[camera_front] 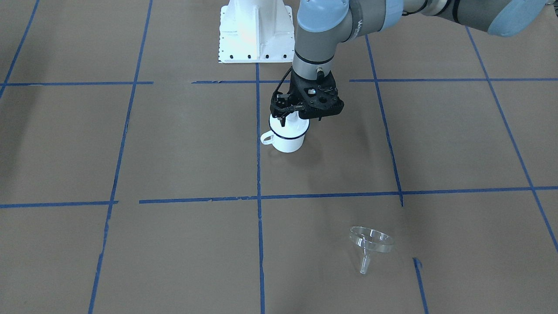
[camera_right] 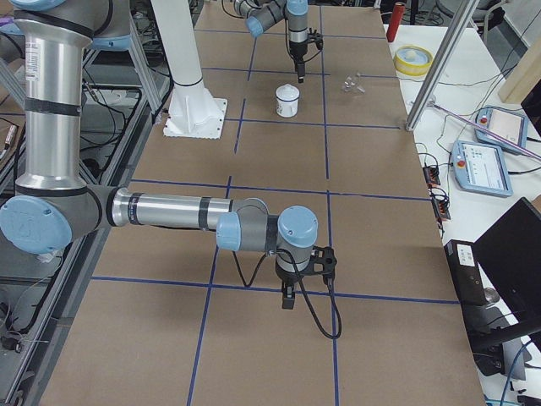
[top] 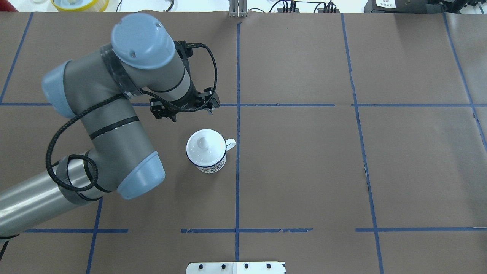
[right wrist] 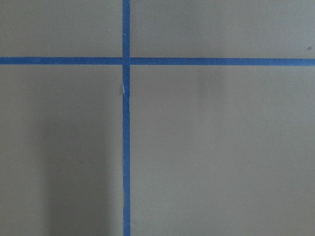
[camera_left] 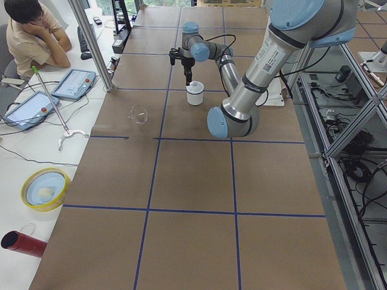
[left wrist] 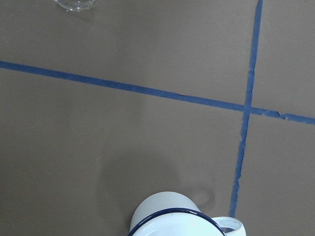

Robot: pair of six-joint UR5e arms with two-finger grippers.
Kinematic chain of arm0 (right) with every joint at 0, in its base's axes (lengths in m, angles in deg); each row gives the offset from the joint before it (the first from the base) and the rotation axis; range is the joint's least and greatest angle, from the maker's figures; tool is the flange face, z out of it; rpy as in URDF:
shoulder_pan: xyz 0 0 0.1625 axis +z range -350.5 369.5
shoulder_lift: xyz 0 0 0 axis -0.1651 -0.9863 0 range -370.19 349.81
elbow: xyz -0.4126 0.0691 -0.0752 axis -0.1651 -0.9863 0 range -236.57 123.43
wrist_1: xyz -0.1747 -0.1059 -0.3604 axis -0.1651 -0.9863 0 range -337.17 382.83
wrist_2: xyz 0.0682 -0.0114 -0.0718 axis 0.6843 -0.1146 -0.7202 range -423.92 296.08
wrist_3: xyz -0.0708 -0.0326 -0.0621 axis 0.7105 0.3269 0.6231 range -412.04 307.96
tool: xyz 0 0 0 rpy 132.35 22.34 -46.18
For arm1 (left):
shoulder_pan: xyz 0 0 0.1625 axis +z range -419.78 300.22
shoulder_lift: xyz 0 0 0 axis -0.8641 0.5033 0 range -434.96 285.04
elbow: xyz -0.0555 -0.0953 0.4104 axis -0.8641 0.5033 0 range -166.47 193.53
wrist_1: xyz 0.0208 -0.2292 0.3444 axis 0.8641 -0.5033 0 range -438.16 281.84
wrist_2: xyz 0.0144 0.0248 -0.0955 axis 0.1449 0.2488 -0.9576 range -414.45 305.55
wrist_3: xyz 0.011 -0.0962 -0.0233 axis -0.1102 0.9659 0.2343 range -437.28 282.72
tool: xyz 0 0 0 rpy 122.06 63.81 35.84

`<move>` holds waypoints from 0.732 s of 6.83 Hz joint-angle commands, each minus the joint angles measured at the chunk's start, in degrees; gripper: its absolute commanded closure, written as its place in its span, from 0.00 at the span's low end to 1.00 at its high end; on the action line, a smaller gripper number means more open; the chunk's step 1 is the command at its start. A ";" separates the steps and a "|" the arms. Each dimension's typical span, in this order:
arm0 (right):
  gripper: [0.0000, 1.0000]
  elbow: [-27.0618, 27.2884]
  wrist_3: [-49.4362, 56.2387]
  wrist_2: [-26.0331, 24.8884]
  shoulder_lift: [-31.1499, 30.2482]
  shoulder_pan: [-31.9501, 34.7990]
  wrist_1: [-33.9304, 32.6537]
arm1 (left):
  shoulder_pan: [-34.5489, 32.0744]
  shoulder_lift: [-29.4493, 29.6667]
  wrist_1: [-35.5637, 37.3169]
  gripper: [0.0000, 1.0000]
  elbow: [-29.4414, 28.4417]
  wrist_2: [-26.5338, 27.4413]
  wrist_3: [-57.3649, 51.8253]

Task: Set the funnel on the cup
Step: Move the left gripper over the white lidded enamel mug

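Note:
The cup (top: 208, 161), a white mug with a dark blue rim, stands near the table's middle with a round white lid (top: 202, 146) with a knob on it. It also shows in the front view (camera_front: 287, 140) and at the bottom of the left wrist view (left wrist: 172, 219). The clear funnel (camera_front: 370, 242) lies on its side on the far part of the table, apart from the cup; its edge shows at the top of the left wrist view (left wrist: 75, 4). My left gripper (camera_front: 284, 122) hangs just above the cup, fingers open and empty. My right gripper (camera_right: 288, 298) hangs low over bare table; I cannot tell its state.
The white robot base (camera_front: 255, 30) stands behind the cup. Off the table's edge on the operators' side are a yellow bowl (camera_left: 45, 187), a red cylinder (camera_left: 21, 241), tablets (camera_left: 72, 83) and a seated person (camera_left: 30, 36). Blue tape lines cross the brown table.

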 commanded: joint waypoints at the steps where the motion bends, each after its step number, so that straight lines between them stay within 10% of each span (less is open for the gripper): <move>1: 0.00 0.00 0.00 0.00 0.00 0.00 0.00 | 1.51 0.69 0.23 0.00 -0.79 0.62 0.44; 5: 0.00 0.00 0.00 0.00 0.00 0.00 0.00 | 2.74 1.40 -0.04 0.00 -2.29 0.53 0.44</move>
